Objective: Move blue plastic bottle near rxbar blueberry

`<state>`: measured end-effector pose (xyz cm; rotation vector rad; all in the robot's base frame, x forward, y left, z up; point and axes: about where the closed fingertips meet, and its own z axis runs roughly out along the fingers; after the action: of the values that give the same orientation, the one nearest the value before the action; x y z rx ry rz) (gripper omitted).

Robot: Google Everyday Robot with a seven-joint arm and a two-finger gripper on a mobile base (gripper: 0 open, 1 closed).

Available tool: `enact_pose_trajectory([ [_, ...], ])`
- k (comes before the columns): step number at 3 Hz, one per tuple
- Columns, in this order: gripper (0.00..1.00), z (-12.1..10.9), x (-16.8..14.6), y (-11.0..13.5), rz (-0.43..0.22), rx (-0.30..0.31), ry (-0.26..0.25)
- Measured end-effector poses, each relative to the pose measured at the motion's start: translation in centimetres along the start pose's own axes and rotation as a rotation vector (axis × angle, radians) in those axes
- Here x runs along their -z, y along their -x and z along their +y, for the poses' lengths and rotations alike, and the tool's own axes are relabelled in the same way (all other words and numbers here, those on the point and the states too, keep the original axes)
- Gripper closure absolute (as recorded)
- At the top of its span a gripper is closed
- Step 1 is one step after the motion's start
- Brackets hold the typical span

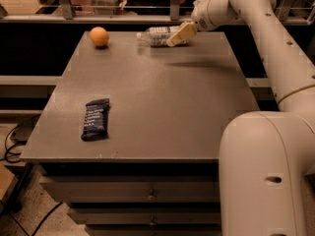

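Grasp step: tool point(180, 33) at right end of blue plastic bottle point(156, 36), far side of counter point(162, 97), grip can't tell; next: secure hold, carry near-left to rxbar blueberry point(95, 119).

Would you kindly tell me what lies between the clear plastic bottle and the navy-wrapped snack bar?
Only bare grey tabletop, per the camera view; the gripper is at the clear plastic bottle.

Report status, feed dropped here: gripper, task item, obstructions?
Gripper at far edge, on small clear plastic bottle. Dark navy snack bar front-left. Orange ball far-left, not between.
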<state>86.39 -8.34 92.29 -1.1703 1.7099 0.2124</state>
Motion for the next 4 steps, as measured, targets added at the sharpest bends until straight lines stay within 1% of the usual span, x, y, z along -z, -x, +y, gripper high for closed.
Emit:
enact_pose_trajectory([
  [1, 0.0, -0.3, 0.0, -0.2, 0.055, 0.046, -0.014],
  [2, 0.0, -0.4, -0.5, -0.7, 0.102, 0.075, -0.015],
  [3, 0.0, -0.2, -1.3, -1.5, 0.129, 0.074, 0.002],
  [4, 0.0, 0.4, -2.2, -2.2, 0.142, 0.057, 0.028],
])
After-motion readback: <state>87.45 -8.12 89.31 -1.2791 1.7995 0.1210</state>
